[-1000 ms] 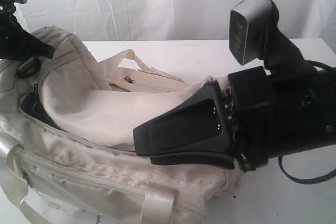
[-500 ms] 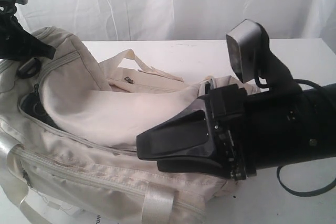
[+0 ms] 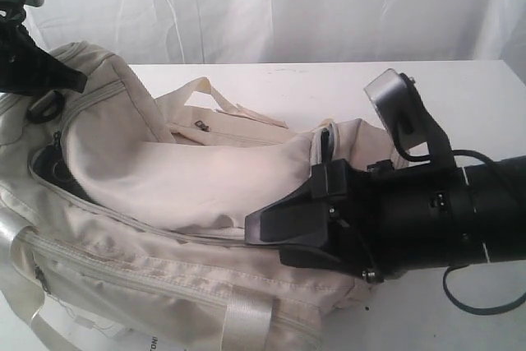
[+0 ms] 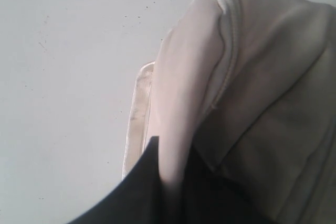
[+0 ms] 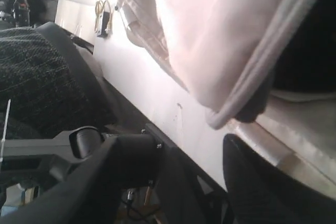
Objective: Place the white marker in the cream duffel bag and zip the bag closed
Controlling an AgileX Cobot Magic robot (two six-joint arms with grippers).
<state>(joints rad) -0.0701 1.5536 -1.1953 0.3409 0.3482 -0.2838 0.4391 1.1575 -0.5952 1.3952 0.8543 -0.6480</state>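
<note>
The cream duffel bag (image 3: 164,170) lies on its side across the left and middle of the exterior view. Its long grey zipper (image 3: 123,215) runs along the top panel, and black lining shows at an open gap (image 3: 57,172). My left gripper (image 3: 70,78) is at the bag's far-left end, shut on a fold of the cream fabric (image 4: 178,129) that is pinched between its dark fingers (image 4: 149,182). My right gripper (image 3: 263,236) lies against the bag's right side, pointing left, with its jaws apart and nothing between them (image 5: 215,177). The white marker is not in view.
The white table (image 3: 271,80) runs behind and to the right of the bag, with a white curtain (image 3: 246,6) at the back. A pale webbing handle (image 3: 246,318) hangs at the front. A black cable (image 3: 477,302) loops under my right arm.
My right gripper has rolled about its axis, dropped lower and drawn back to the right along the bag. The left gripper and the bag have stayed put.
</note>
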